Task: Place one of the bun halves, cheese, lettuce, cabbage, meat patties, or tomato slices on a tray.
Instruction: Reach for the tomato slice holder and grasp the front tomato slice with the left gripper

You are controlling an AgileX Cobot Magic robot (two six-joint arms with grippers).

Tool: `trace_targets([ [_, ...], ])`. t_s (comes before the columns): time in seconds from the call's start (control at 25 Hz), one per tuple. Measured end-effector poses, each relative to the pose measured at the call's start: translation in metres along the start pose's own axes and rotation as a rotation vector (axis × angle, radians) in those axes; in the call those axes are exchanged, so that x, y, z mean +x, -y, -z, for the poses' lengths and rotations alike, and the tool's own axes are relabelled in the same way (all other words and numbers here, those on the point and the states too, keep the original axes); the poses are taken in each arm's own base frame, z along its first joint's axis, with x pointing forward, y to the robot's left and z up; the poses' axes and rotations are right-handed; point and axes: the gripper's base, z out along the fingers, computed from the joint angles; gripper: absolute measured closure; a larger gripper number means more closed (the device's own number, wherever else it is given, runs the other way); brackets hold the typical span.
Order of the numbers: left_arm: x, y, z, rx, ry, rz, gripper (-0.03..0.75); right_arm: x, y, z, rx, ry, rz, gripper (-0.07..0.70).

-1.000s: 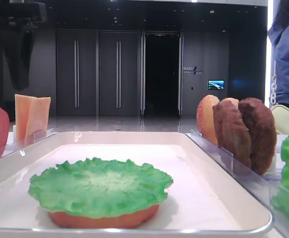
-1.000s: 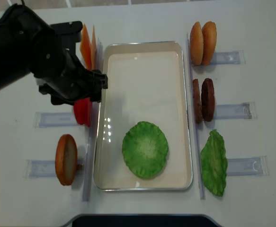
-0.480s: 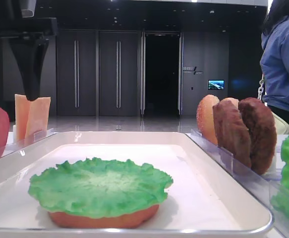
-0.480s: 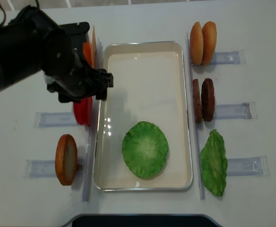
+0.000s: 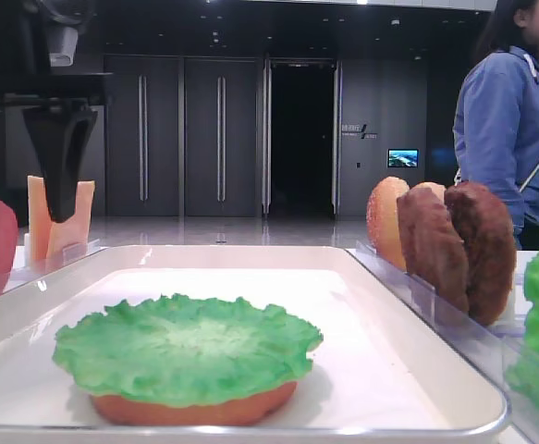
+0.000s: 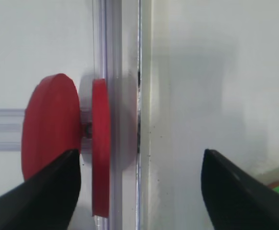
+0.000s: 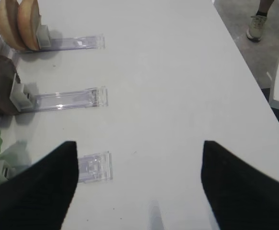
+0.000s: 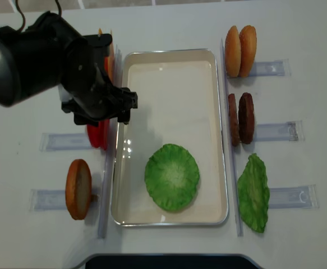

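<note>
We log: left gripper (image 6: 138,165) spread wide, empty | tomato slices (image 6: 100,143) just left below, on edge, faces left-right.

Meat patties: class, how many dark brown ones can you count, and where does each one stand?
2. Both stand on edge in the clear rack right of the tray: one patty nearest the tray, the other patty against its outer side. None appears hidden.
</note>
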Motion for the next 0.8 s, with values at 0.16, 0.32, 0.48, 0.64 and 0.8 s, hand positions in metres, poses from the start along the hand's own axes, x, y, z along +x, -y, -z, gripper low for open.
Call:
trace_targets([
  [0.16,0.0001,0.0007,-0.0062,-0.012,-0.014,-0.006,0.125,0.0,0.0,0.0,0.0,0.0,0.0,0.095],
  [0.32,0.0,0.0006,-0.0111,-0.026,-0.019,-0.02,0.169,0.0,0.0,0.0,0.0,0.0,0.0,0.095],
  [0.48,-0.0005,0.0001,-0.0112,-0.032,-0.013,-0.029,0.241,0.0,0.0,0.0,0.0,0.0,0.0,0.095],
  [0.64,-0.0006,0.0,-0.0115,-0.034,-0.013,-0.031,0.317,0.0,0.0,0.0,0.0,0.0,0.0,0.095],
  [0.8,0.0,-0.0009,-0.0114,-0.043,-0.019,-0.035,0.411,0.0,0.0,0.0,0.0,0.0,0.0,0.095],
])
